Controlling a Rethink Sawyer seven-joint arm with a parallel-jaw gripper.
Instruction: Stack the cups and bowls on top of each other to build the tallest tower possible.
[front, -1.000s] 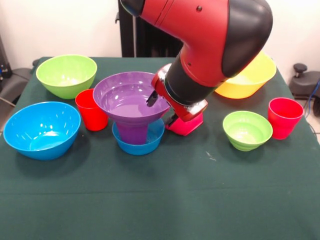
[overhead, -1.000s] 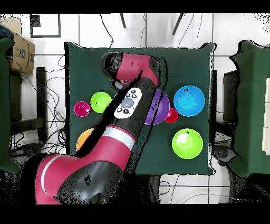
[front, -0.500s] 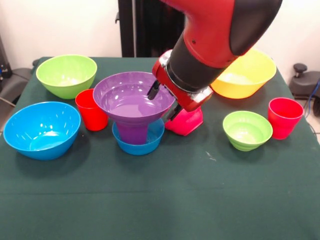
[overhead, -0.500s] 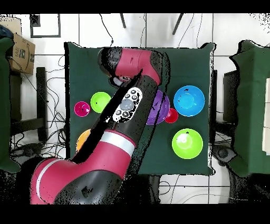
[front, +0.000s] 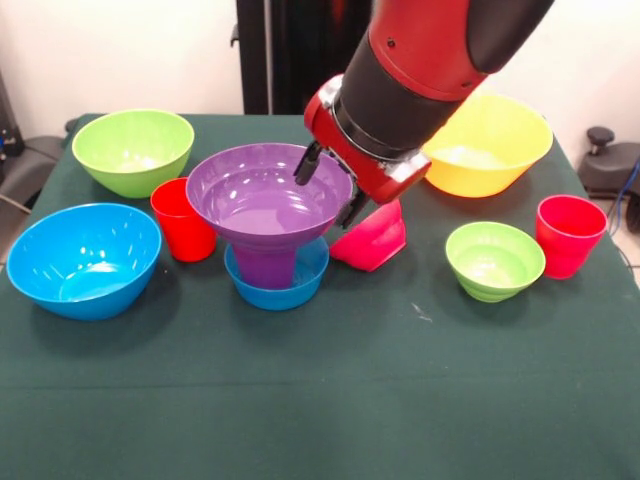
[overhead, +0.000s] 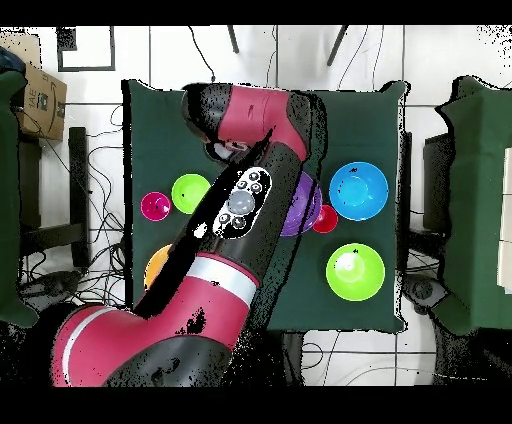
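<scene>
1. We see a small tower (front: 270, 225) in the middle of the green tabletop (front: 320, 400). A small blue bowl (front: 277, 283) sits at the bottom. A purple cup (front: 265, 266) stands in it, and a big purple bowl (front: 265, 190) rests on the cup.
2. The gripper (front: 331, 192) hangs at the right rim of the big purple bowl. One dark finger (front: 307, 165) is over the bowl and the other is outside it. The gripper looks open, and we think it holds nothing.
3. A pink bowl (front: 370, 240) lies tipped on its side, just beside the tower and under the gripper. We think it needs to be set right before it can be stacked.
4. The other pieces wait around the tower so the arm can reach them: a big blue bowl (front: 84, 258), a big green bowl (front: 133, 148), a red cup (front: 182, 218) near the tower, a yellow bowl (front: 492, 148), a small green bowl (front: 494, 260) and another red cup (front: 569, 234).
5. From above, the arm (overhead: 235, 205) hides most of the tower.
</scene>
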